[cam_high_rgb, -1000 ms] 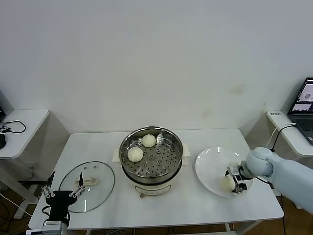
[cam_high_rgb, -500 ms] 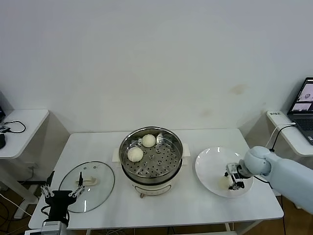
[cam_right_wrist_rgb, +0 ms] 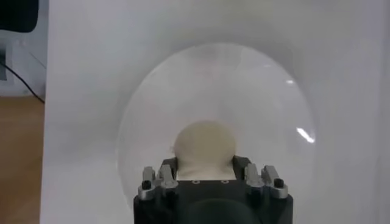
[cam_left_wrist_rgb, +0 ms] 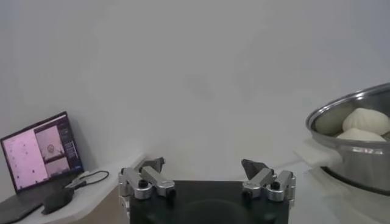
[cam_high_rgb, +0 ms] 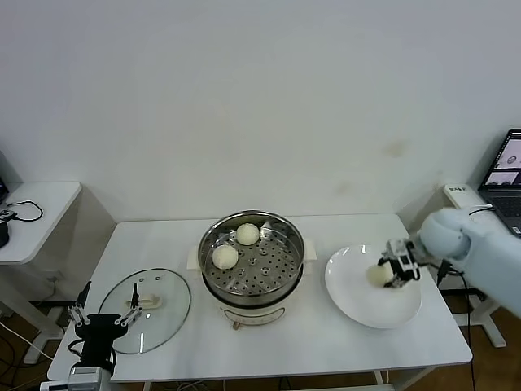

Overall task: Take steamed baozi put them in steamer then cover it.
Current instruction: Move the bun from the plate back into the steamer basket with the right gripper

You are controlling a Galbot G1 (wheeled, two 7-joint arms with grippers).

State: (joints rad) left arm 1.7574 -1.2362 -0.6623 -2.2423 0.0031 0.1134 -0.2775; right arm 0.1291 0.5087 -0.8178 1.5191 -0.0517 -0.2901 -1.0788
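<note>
Clamped on one steamed baozi (cam_high_rgb: 378,274), the right gripper (cam_high_rgb: 394,270) holds the bun above a white plate (cam_high_rgb: 358,298) at the right end of a white table (cam_high_rgb: 317,342). At the near left corner the left gripper (cam_high_rgb: 102,318) waits, fingers spread wide, beside the cover (cam_high_rgb: 167,308), a glass lid lying flat on the tabletop. Two more buns (cam_high_rgb: 225,257) sit in the steamer (cam_high_rgb: 281,265) at the table's centre, making three in sight. Behind, a plain white wall (cam_high_rgb: 244,106), a side desk (cam_high_rgb: 41,208) and a laptop (cam_high_rgb: 508,183).
</note>
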